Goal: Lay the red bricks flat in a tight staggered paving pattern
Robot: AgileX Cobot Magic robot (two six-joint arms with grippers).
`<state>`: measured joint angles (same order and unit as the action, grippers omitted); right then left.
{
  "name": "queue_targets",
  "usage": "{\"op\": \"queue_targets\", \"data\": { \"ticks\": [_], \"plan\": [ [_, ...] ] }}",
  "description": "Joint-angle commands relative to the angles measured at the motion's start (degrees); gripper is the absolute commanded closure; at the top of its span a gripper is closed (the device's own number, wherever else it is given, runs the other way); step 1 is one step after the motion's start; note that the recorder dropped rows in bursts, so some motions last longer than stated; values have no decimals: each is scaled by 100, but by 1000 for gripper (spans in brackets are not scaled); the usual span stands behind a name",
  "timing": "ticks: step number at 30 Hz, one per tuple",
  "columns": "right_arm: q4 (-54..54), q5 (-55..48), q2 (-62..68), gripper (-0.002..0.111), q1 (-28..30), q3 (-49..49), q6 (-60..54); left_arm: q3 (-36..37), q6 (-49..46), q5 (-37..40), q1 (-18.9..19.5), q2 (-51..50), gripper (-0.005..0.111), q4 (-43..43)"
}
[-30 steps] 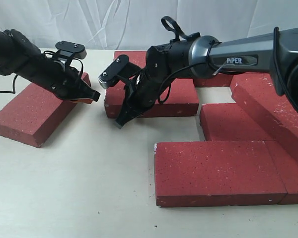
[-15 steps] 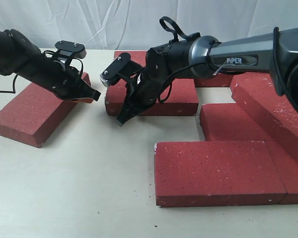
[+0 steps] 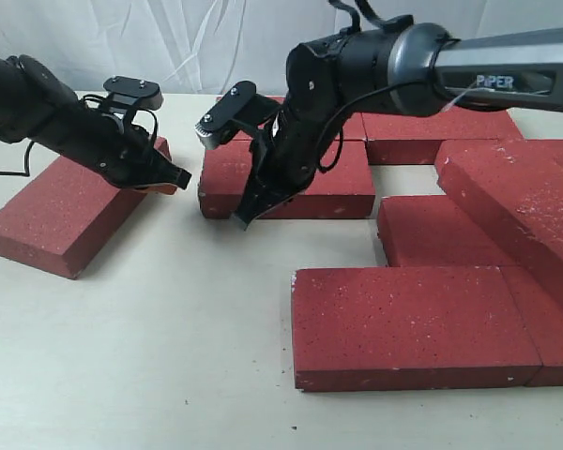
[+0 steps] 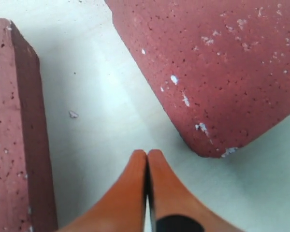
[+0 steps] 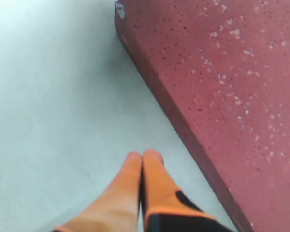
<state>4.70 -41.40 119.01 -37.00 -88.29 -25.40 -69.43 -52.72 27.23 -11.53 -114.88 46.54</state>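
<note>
Exterior camera: raised at 6 o'clock, facing 12 across the table [image 3: 150,356]. My wrist cameras look down closely past left gripper [image 4: 147,155] and right gripper [image 5: 142,155]; all share the table.

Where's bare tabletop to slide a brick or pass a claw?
Widest: the front-left cream tabletop, between the angled dark red speckled brick and the big front brick. A narrow strip separates it from the centre brick. Right side is crowded with bricks.
</note>
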Motion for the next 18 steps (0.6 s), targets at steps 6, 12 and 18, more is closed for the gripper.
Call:
{"op": "queue_targets", "data": {
  "ticks": [6, 12, 18],
  "plan": [
    [73, 352, -797, 109, 768, 1337, 82, 20, -235, -203, 0, -279, 107, 519],
    [-11, 926, -961, 109, 904, 1882, -188, -94, -620, -56, -52, -460, 107, 929],
    [142, 1069, -924, 109, 894, 1882, -189, -158, -620, -201, -204, -576, 107, 956]
  ]
}}
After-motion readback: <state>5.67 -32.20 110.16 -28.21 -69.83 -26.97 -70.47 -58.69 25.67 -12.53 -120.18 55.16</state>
